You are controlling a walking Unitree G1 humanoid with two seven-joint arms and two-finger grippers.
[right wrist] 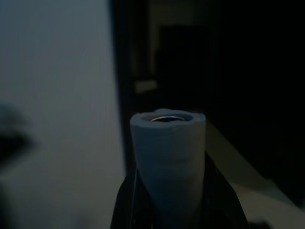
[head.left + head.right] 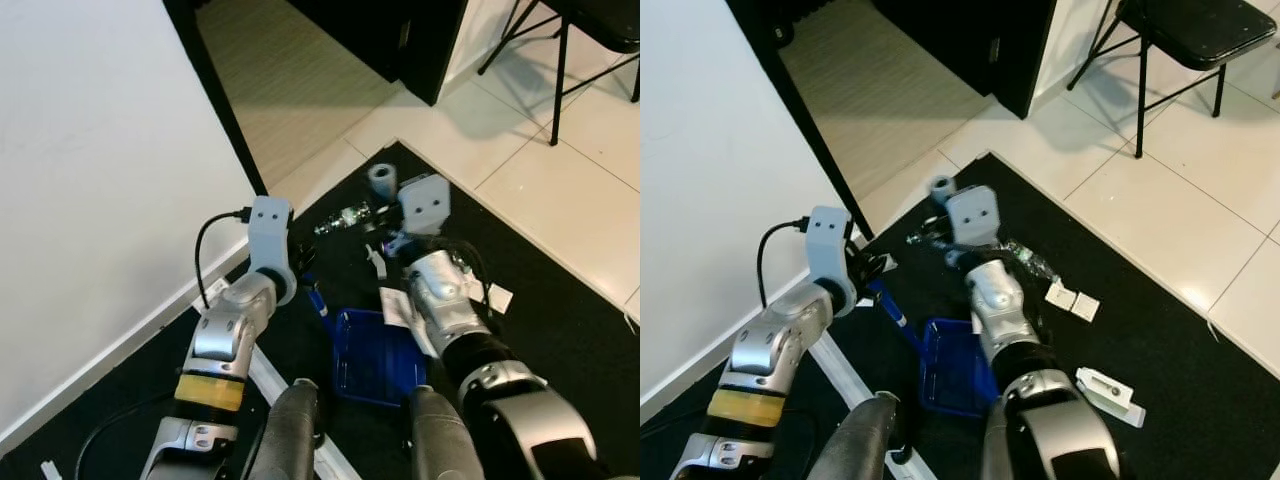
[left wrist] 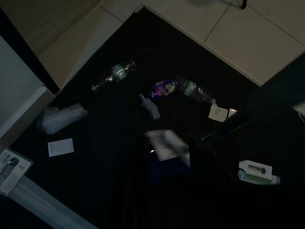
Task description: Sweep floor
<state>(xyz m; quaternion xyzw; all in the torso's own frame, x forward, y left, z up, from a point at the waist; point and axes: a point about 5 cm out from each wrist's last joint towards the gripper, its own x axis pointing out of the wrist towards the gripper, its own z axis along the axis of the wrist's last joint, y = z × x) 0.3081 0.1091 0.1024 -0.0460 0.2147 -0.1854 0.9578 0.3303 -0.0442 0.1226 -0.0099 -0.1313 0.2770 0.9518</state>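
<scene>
The right claw (image 1: 167, 210), pinching a grey broom handle (image 2: 382, 178), stands at frame centre above the blue dustpan (image 2: 375, 355), litter (image 2: 345, 217) lying just beyond; left claw's grip cannot be told.

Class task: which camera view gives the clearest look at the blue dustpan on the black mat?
The right eye view: the blue dustpan lies open between both arms, its handle running toward the left claw. The left eye view shows it too, partly covered by the right arm. The left wrist view shows the dustpan only as a dark bluish shape.
</scene>
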